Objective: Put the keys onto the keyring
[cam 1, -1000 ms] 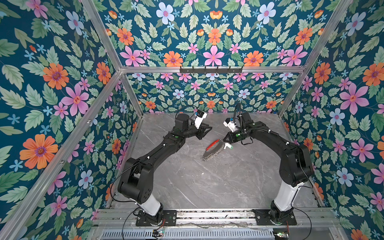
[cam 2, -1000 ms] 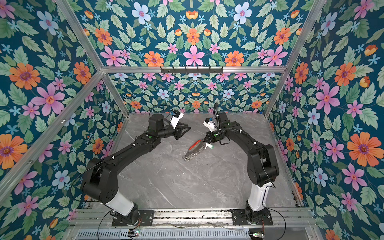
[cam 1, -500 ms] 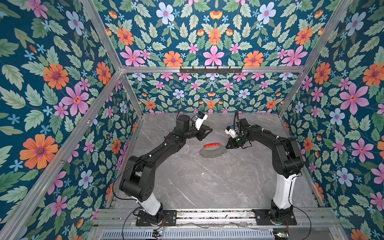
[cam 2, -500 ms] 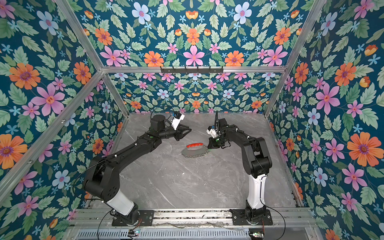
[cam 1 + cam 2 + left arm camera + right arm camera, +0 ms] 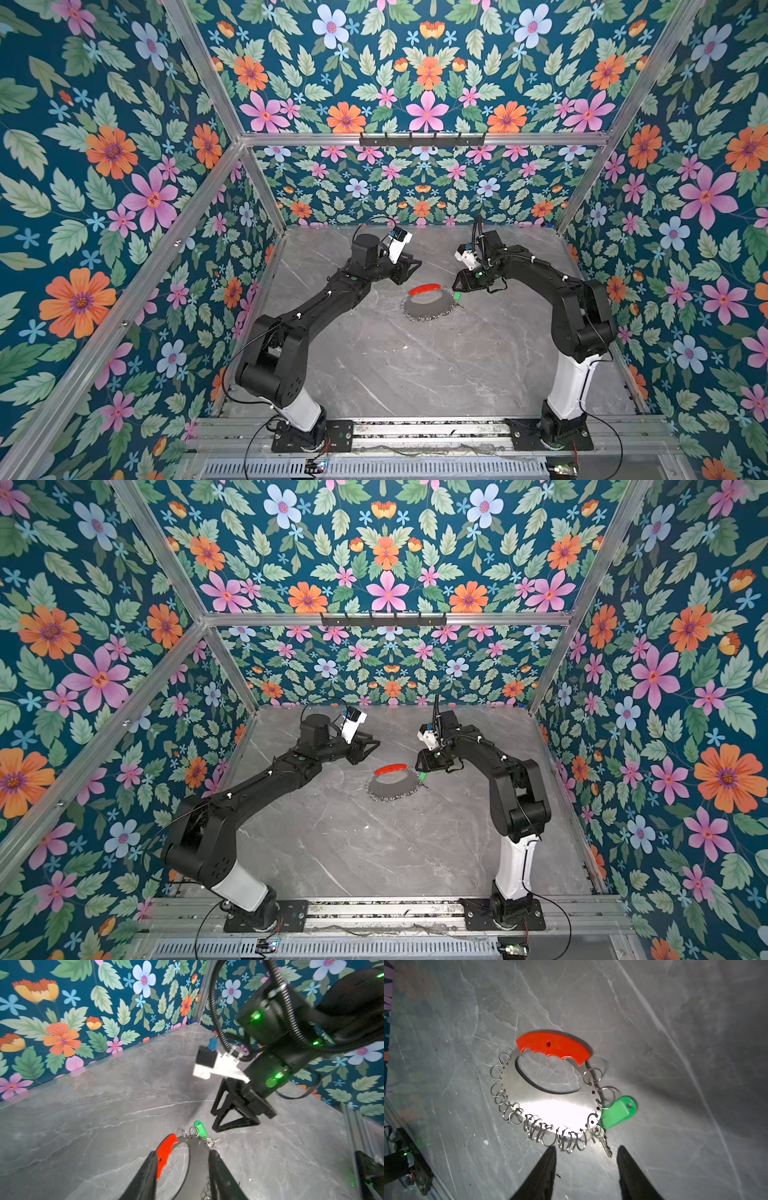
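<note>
The keyring [image 5: 426, 302] [image 5: 390, 785] lies flat on the grey table, its red arc [image 5: 553, 1046] on the far side and several silver loops along its rim. The key's green head [image 5: 618, 1112] [image 5: 457, 296] rests against the ring's right rim, and its thin metal shaft [image 5: 606, 1146] points outward from a loop. My right gripper [image 5: 586, 1153] [image 5: 457, 286] is open just beside the key and holds nothing. My left gripper [image 5: 182, 1159] [image 5: 409, 270] is open, hovering up and to the left of the ring; the ring [image 5: 197, 1159] shows between its fingers.
Floral walls and aluminium frame posts [image 5: 266, 195] enclose the table on three sides. A black hook rail [image 5: 422, 139] hangs on the back wall. The metal base rail [image 5: 415, 432] runs along the table's front edge. In the left wrist view the right arm [image 5: 270, 1064] looms close.
A second ago my right gripper was shut and held the keyring tilted above the table. The ring now lies flat, and the right gripper stands open beside it. My left gripper's jaws have widened slightly.
</note>
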### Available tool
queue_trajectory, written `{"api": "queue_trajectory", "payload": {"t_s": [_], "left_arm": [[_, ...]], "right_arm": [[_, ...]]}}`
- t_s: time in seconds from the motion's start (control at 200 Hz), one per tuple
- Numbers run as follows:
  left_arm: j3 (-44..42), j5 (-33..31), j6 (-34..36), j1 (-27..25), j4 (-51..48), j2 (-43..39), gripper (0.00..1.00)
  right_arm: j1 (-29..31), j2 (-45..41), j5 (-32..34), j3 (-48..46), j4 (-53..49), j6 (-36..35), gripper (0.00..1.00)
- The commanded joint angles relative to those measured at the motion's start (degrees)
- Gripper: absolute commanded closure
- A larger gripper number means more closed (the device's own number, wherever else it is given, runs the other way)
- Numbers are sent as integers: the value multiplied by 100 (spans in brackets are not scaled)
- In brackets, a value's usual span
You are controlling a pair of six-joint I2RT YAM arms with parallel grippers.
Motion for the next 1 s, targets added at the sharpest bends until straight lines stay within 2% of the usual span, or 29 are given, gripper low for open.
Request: {"api": "queue_trajectory", "payload": {"t_s": [0.0, 0.09, 0.11, 0.14, 0.255, 0.33, 0.36, 0.375, 0.39, 0.41, 0.52, 0.65, 0.77, 0.9, 0.995], "left_arm": [[-178, -750, 205, 3, 122, -219, 51], [-438, -1523, 277, 3, 196, -464, 45], [-516, -1760, 277, 3, 226, -522, 40], [-663, -2102, 276, 7, 278, -613, 38], [-1361, -3476, 374, 19, 685, -988, 35], [-1881, -4116, 347, 83, 1074, -1221, 34], [-2057, -4231, 320, 144, 1191, -1298, 26], [-2140, -4254, 315, 181, 1238, -1324, 18], [-2199, -4280, 336, 206, 1270, -1353, 4], [-2286, -4325, 378, 236, 1294, -1375, 0], [-2633, -5028, 420, 296, 1437, -1380, 0], [-3229, -5700, 283, 456, 2011, -1376, 0], [-3678, -5884, 387, 649, 2645, -1366, 0], [-3983, -5654, 243, 1014, 3169, -1151, 0], [-4306, -5551, 311, 1215, 3975, -890, 0]], "right_arm": [[-68, -409, 649, -164, 278, 158, 47], [-133, -991, 1464, -634, 892, 377, 46], [-142, -1139, 1750, -816, 1109, 421, 45], [-137, -1483, 2255, -1104, 1473, 494, 44], [-216, -2511, 4114, -2559, 3147, 630, 24], [-383, -3072, 4819, -3419, 4029, 735, 17], [-486, -3288, 5006, -3673, 4193, 924, 15], [-544, -3382, 5064, -3785, 4229, 1039, 15], [-622, -3462, 5106, -3902, 4238, 1168, 15], [-716, -3580, 5132, -4027, 4215, 1342, 15], [-1149, -4008, 5128, -4579, 3946, 2070, 15], [-1166, -4144, 5201, -5335, 4651, 1803, 15], [-1180, -3976, 5231, -5773, 5439, 1660, 14], [-1181, -3550, 5206, -5720, 5743, 1685, 13], [-1181, -3214, 5194, -5645, 5961, 1511, 11]]}}
